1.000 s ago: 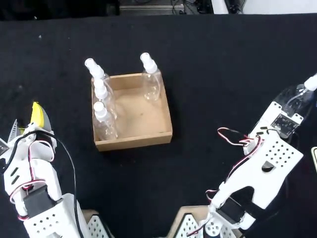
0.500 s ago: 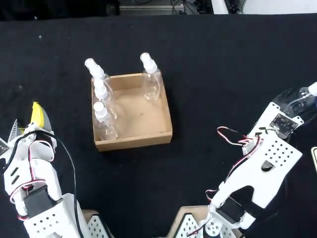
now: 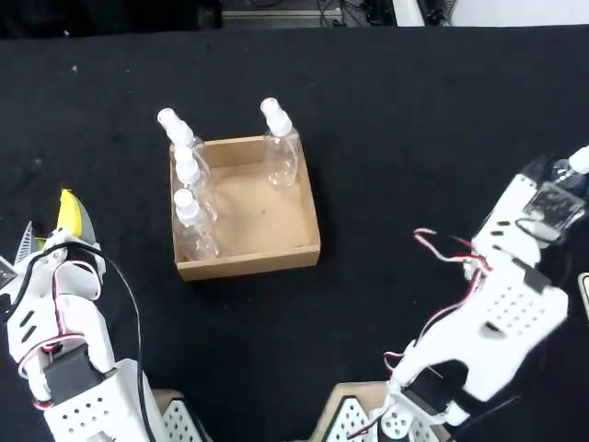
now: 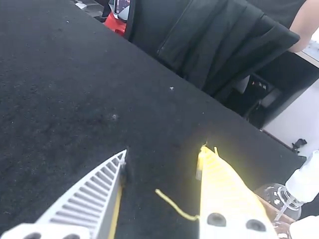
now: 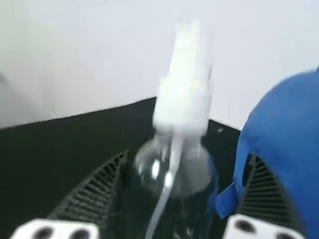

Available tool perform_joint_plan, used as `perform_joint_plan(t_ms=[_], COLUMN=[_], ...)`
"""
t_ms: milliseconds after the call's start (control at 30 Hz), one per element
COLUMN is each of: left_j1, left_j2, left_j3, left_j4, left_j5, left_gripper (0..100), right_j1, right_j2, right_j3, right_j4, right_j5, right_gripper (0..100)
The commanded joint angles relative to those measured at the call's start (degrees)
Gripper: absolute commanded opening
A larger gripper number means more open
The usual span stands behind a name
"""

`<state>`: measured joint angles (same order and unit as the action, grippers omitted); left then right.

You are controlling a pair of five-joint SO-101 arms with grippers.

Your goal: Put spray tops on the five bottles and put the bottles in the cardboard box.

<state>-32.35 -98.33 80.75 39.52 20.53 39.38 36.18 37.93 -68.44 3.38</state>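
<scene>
Since a second ago the right arm's wrist and forearm have swung toward the right edge of the desk, the tool opening around the bottle, while the left arm and the box have stayed put.

Nearest, by the near left corner of the desk, the left tool (image 4: pixel 164 151) hangs with its fingers spread and nothing between them. At the right edge, about midway along it, the right tool (image 3: pixel 550 201) is open around the body of the fifth bottle (image 5: pixel 172 172), which stands close to upright. Its spray top (image 5: pixel 183 97) is on the neck; whether it is fully seated I cannot tell.

Farther in, left of the desk's middle, sits the cardboard box (image 3: pixel 248 264). Three capped bottles (image 3: pixel 191 184) line its left wall, and a fourth bottle (image 3: pixel 281 152) stands in its far right corner.

The step in hand looks like the last delivery. To do it well, the grip should be low on the bottle's body and the bottle should travel upright, high enough to pass over the box's rim and the standing spray tops. The box's middle and near right corner are free, so coming down there, away from the fourth bottle, seems safest. Between the right tool and the box lies a broad stretch of bare desk, so the crossing has plenty of room; the tight part is the descent among the bottles.
</scene>
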Motion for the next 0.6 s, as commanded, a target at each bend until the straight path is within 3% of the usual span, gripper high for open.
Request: perform_joint_plan(t_ms=[0, 567], left_j1=[-0.13, -0.13], left_j2=[-0.79, -0.88], left_j3=[-0.31, -0.31], left_j4=[-1.41, -1.41], left_j5=[0.26, 0.26], left_gripper=[21, 21], right_j1=[-1.23, -0.88], right_j2=[-14.73, -27.03], right_j3=[3.03, 10.07], right_j4=[8.18, 10.9], right_j5=[0.09, 0.53], right_gripper=[30.7, 30.7])
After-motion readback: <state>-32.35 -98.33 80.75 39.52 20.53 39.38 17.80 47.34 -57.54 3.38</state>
